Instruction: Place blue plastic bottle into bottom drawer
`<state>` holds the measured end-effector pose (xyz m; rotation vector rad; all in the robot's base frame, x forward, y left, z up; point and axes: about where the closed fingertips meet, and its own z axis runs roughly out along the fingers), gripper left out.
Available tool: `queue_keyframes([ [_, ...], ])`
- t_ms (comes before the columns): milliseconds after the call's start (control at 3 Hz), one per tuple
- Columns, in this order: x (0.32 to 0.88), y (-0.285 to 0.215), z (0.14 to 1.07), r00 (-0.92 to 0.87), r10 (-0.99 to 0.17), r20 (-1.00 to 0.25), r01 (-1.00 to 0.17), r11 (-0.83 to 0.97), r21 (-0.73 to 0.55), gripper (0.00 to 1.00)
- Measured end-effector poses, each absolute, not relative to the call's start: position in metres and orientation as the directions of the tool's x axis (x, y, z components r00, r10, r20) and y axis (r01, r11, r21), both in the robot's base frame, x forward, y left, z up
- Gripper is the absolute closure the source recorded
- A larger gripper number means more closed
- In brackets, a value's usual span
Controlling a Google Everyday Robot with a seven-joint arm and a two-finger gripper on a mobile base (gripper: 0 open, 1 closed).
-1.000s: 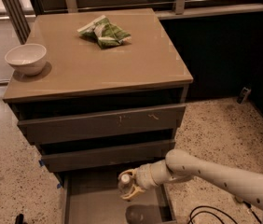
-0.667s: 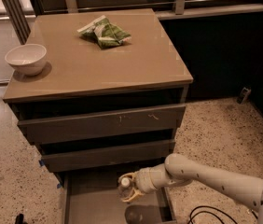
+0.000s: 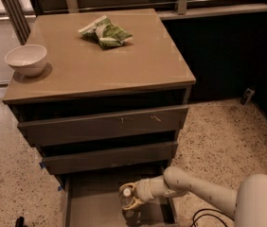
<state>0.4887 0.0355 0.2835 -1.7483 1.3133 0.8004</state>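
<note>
Camera view. Risk, as we judge it: small clear plastic bottle with white cap (image 3: 127, 192), if released upright, may topple and roll against thin drawer side. We log two-finger gripper (image 3: 130, 201) low over pulled-out grey bottom drawer (image 3: 91, 205); fingers (image 3: 136, 204) pinching bottle's upper body.

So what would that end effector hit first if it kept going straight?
Probably the left wall of the bottom drawer: the end effector, shut on the blue plastic bottle, points left across it. Depth is unclear.
</note>
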Motion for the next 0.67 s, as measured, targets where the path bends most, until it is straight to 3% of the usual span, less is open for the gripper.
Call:
queue_keyframes([
  [667,0.488,0.041,0.259,0.247,-0.452,-0.857,-0.969,-0.141,-0.205,1.00],
])
